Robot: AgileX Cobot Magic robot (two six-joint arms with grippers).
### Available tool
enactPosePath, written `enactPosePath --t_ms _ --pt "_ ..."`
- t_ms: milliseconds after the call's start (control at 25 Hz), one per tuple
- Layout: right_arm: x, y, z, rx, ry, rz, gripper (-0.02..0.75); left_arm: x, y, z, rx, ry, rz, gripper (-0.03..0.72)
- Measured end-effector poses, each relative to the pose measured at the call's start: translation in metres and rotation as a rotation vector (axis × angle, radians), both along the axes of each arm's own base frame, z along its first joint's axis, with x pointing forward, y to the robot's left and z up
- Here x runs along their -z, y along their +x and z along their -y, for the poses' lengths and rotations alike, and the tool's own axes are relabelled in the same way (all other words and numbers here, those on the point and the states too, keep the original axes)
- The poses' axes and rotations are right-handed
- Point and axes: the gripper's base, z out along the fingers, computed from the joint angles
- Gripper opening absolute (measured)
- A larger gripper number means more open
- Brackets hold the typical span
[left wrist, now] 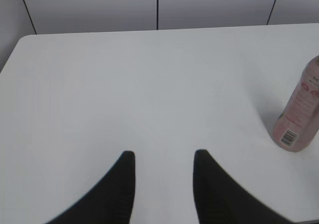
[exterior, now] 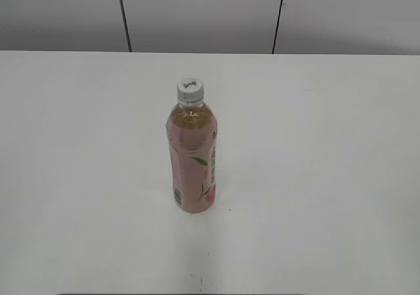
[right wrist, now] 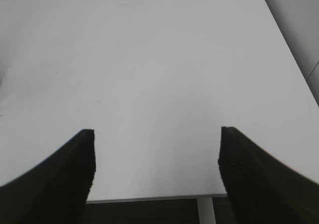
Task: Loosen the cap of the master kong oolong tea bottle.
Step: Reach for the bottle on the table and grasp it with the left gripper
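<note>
Bottle standing alone, cap on

The cap (exterior: 190,91) sits on the bottle (exterior: 191,157), far right of the left gripper (left wrist: 164,176), whose jaws are a little apart. The right gripper (right wrist: 156,154) gapes wide, holding nothing. One should hold the bottle firmly while the other twists.

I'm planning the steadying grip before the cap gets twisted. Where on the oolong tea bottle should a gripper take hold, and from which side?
Probably the labelled mid-body of the oolong tea bottle, approached level from its left by the left gripper, which is open and sees the bottle to its right. The bottle stands upright, tall and slim, so a side clamp steadies it and leaves the white cap free from above.
</note>
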Motion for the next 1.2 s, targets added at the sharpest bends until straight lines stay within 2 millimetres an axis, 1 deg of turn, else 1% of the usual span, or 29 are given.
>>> enactPosePath --t_ms 120,160,320,400,520,640,760,920,1040,1120,1200 --pt "0.0 0.0 0.0 0.0 0.0 0.0 0.582 -0.005 0.0 0.0 0.0 -0.002 0.043 0.241" --pt "0.0 0.0 0.0 0.0 0.0 0.0 0.582 -0.009 0.0 0.0 -0.001 -0.004 0.084 0.241" --pt "0.0 0.0 0.0 -0.003 0.004 0.0 0.582 -0.033 0.003 0.0 -0.005 -0.016 0.343 0.241" --pt "0.0 0.0 0.0 -0.003 0.004 0.0 0.582 -0.036 0.006 0.0 -0.008 -0.015 0.399 0.24" --pt "0.0 0.0 0.0 -0.003 0.004 0.0 0.582 -0.022 0.017 0.0 -0.007 -0.017 0.386 0.239" --pt "0.0 0.0 0.0 -0.003 0.004 0.0 0.582 0.0 0.032 0.002 -0.002 -0.038 0.373 0.239" --pt "0.0 0.0 0.0 -0.003 0.004 0.001 0.582 0.019 0.045 0.003 0.0 -0.082 0.429 0.239" --pt "0.0 0.0 0.0 -0.003 0.004 0.001 0.582 0.037 0.057 0.002 -0.016 -0.105 0.546 0.239" --pt "0.0 0.0 0.0 -0.003 0.004 0.001 0.582 0.05 0.068 0.001 -0.032 -0.117 0.58 0.239" --pt "0.0 0.0 0.0 -0.003 0.004 0.001 0.582 0.059 0.076 0.0 -0.04 -0.114 0.555 0.239" --pt "0.0 0.0 0.0 -0.003 0.004 0.001 0.582 0.065 0.085 0.0 -0.047 -0.114 0.493 0.239"
